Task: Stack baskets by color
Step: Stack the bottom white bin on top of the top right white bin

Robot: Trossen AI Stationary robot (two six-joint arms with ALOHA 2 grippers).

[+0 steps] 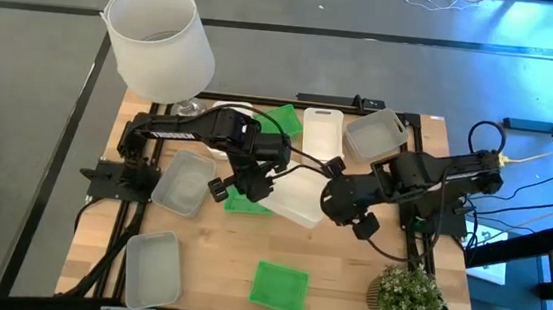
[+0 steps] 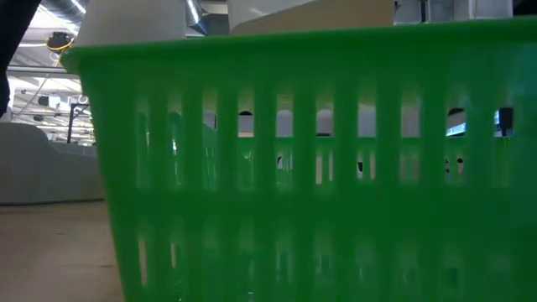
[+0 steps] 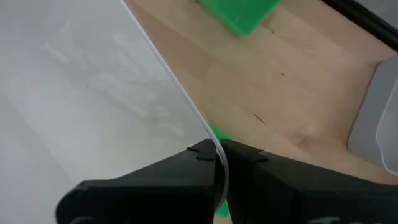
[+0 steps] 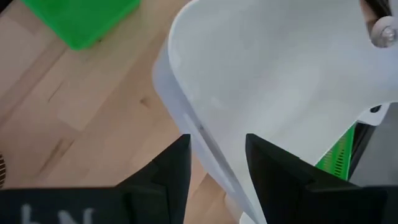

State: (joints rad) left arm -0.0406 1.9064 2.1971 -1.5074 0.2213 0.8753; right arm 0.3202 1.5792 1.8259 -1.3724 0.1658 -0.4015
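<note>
Baskets beside lampshade, plant.

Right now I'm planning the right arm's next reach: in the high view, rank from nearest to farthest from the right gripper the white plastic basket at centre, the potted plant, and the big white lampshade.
From the right gripper:
1. White plastic basket, centre, at its fingers.
2. Small green potted plant, near-right corner.
3. Large white cylindrical lampshade, far-left corner.

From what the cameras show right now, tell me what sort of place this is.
Probably a robotics lab or workshop: a wooden table fitted with two dark robot arms, cables trailing over a grey floor, and sorting props such as a green basket and a lampshade.
</note>
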